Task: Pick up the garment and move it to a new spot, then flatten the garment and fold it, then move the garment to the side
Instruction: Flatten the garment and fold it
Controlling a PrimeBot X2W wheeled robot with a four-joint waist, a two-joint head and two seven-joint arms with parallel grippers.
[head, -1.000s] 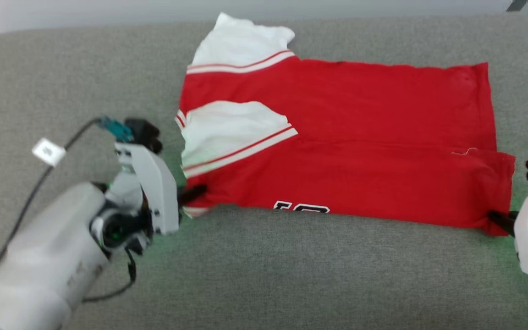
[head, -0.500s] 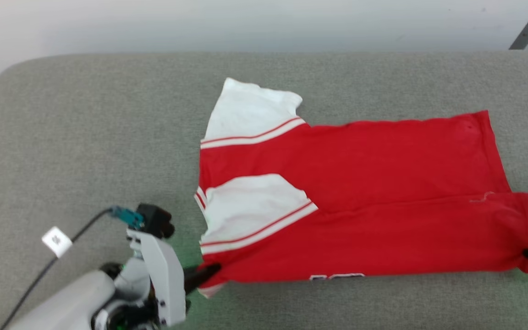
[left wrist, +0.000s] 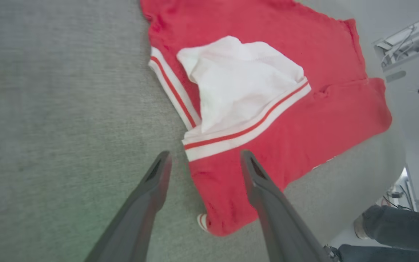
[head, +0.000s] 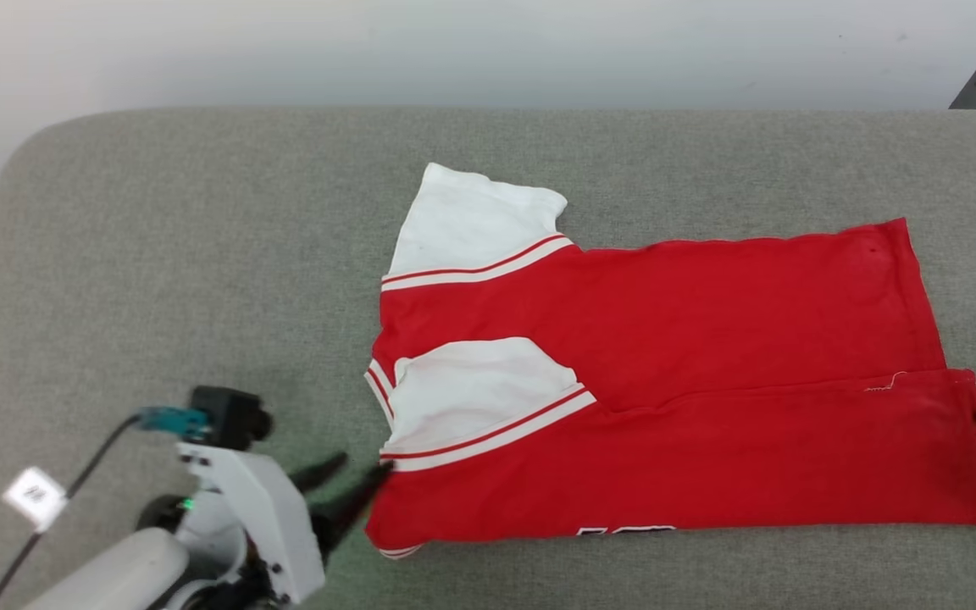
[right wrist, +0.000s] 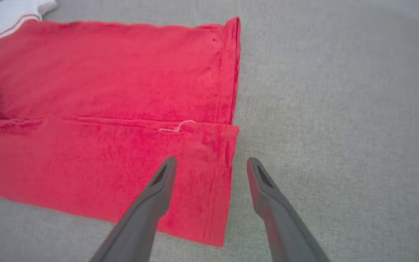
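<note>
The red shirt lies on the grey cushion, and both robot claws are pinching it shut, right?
Not quite: the left gripper and right gripper are open, as both wrist views show. The red shirt does lie on the grey cushion.

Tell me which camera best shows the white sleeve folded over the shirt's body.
Left wrist view: the folded sleeve sits close, stripe trim and creases clear. Head view shows it whole but smaller; right wrist view catches an edge.

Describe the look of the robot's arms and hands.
The left hand and right hand: two long, tapering dark grey fingers each. The left's wrist has a white housing, black camera block, teal connector and black cable with a white tag; forearm pale grey.
</note>
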